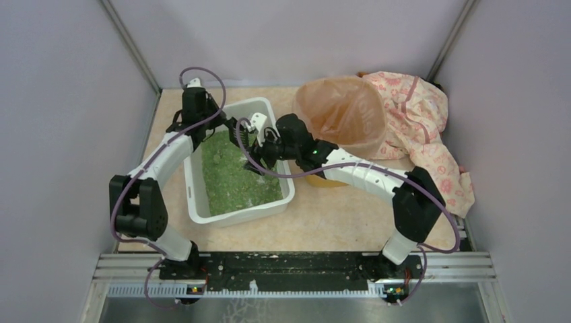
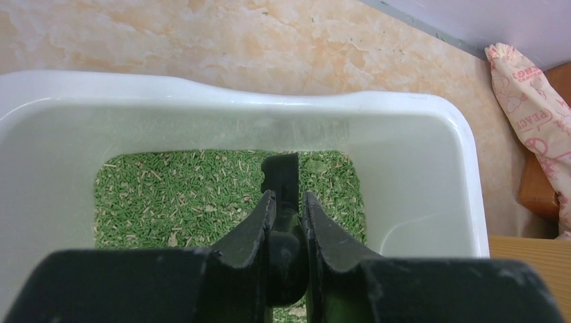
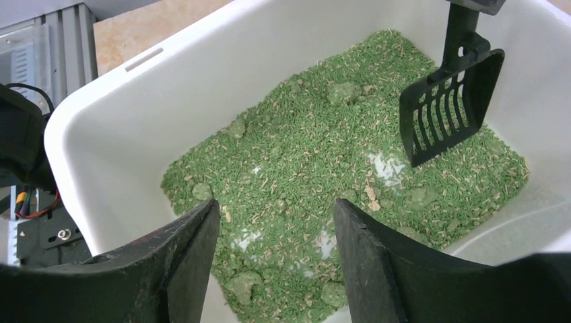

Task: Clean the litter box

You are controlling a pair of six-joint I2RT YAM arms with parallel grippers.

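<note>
Left hand [image 2: 288, 202] was closed tight on the handle of the one black scoop [image 3: 444, 111], whose slotted blade hung below it, just above the green litter [image 3: 303, 155]. The scoop looked like light, stiff plastic, best held by the handle, as it was. The litter was loose pellets that should sift through the slots. At least six pale clumps lay in it, and they would probably crumble if dug at roughly.

The single white litter box [image 3: 128, 128] sat on the table [image 1: 323, 215] under both hands. The right hand [image 3: 275, 205] hovered over the box's middle, fingers partly open, holding nothing. Beyond its right side stood one bin lined with an orange bag [image 1: 340, 114], with one patterned cloth [image 1: 424, 128] heaped against it.
</note>
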